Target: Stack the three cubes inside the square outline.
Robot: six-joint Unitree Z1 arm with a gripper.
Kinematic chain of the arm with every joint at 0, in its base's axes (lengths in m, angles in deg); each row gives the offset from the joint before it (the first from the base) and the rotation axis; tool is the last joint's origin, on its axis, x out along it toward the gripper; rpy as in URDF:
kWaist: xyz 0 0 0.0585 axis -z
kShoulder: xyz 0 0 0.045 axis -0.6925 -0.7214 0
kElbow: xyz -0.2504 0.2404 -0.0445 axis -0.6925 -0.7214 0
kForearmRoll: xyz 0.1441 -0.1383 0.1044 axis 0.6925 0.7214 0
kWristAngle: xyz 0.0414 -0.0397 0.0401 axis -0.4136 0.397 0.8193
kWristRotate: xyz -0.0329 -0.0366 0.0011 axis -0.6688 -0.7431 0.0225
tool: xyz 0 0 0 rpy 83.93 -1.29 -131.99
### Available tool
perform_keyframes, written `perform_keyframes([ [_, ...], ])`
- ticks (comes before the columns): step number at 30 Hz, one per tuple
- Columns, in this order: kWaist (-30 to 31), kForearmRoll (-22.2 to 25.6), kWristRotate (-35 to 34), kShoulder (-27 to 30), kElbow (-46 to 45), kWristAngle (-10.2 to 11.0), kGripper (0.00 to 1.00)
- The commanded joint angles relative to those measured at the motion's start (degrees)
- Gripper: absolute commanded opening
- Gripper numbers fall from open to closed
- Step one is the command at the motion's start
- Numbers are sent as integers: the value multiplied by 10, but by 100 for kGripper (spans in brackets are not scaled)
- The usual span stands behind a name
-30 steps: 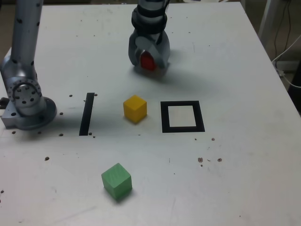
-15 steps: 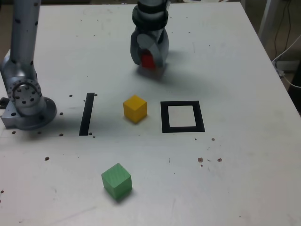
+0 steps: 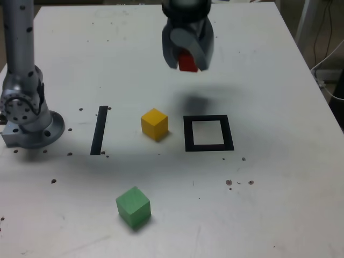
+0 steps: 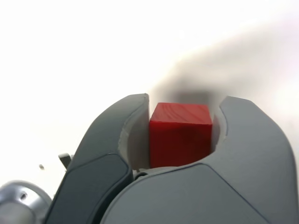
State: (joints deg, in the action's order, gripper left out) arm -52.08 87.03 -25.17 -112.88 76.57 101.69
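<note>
Exterior view: one claw [image 3: 188,60] (shut) grips one red cube [image 3: 188,62]; two cubes wait.

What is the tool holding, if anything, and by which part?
The red cube, gripped by two opposite side faces between the tool's fingers.

From here, the white tabletop [image 3: 279,177] spreads beneath the gripper [image 3: 188,60], dotted with small dark specks. Beyond the gripper, toward the exterior view's right, thin cables [image 3: 329,32] dangle past the table's edge.
</note>
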Motion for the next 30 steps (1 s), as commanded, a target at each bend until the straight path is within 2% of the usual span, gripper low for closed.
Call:
perform_keyframes([
  [1, 53, 7, -115, -2, -8, 0, 24],
  [5, 114, 15, -248, -16, -13, -15, 24],
  [10, 161, 19, -380, -34, -12, -66, 24],
  [12, 171, 20, -412, -39, -9, -82, 24],
  [15, 185, 20, -454, -46, -4, -93, 24],
  [21, 194, 6, -499, -72, 3, -86, 24],
  [30, 187, -22, -509, -110, 19, -40, 23],
])
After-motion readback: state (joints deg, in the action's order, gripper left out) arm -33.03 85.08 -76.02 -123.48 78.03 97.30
